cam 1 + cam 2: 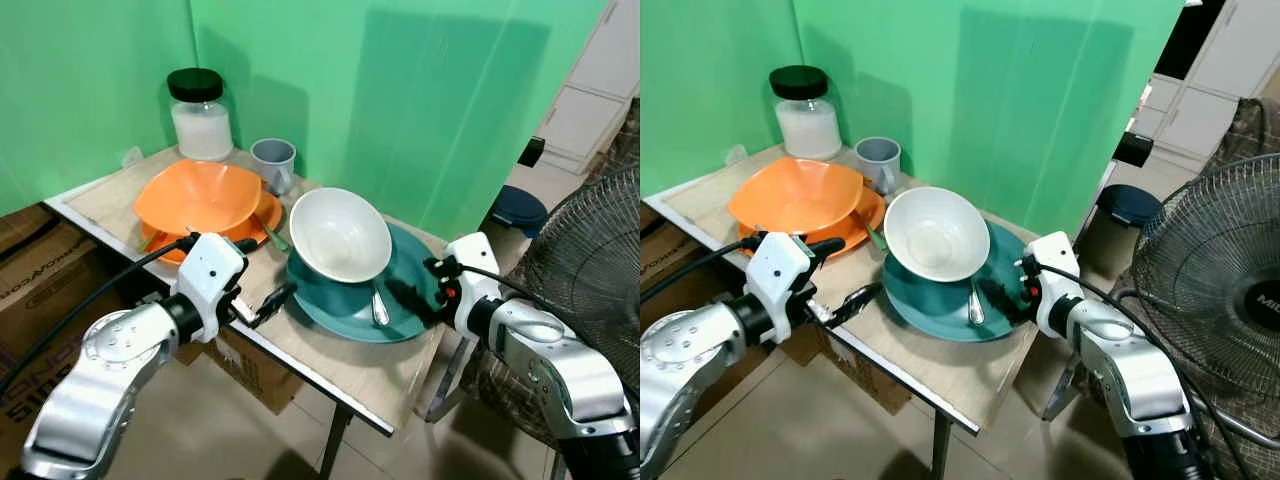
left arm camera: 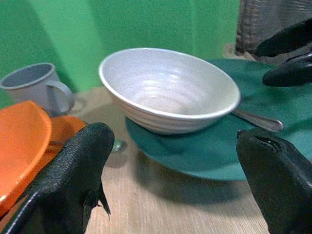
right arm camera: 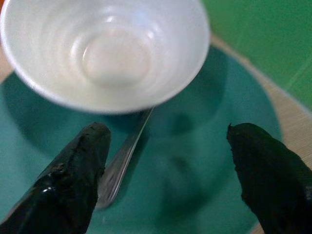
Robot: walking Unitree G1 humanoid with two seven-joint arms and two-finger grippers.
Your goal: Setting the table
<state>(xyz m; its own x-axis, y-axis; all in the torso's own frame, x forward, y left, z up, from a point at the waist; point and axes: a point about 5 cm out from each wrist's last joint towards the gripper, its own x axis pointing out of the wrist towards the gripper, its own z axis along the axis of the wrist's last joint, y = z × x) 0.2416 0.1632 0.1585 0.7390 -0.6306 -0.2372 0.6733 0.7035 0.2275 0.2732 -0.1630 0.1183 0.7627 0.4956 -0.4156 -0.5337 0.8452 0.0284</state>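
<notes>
The white bowl is sitting tilted on the teal plate, leaning over a spoon (its handle sticking out from under the bowl). The right claw is hovering wide open over the plate's right side, and the left claw is waiting open and empty just off the plate's left rim, near the counter edge. Closing on the spoon risks nudging the bowl, which could slide or tip. Beside it, the orange bowl is crowding the space.
</notes>
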